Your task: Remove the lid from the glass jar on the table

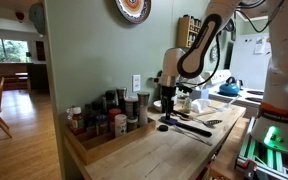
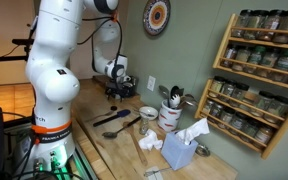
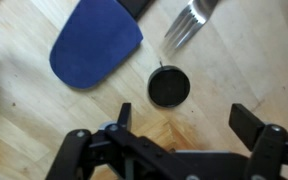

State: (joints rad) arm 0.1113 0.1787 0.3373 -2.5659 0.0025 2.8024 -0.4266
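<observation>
Table (image 3: 254, 70): pale butcher-block planks, black lid (image 3: 169, 88) lying on it. Gripper (image 3: 162, 126) fingers spread, holding nothing. Labels on jars (image 1: 109, 122) unreadable.

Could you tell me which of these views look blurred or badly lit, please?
Wrist view: soft throughout, fork glaring, gripper blurred near the lens. In an exterior view, the window is very bright; both exterior views are reasonably sharp.

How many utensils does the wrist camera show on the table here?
2: a blue spatula at upper left, and a fork at the top edge, right of it. Others may lie outside this view.
</observation>
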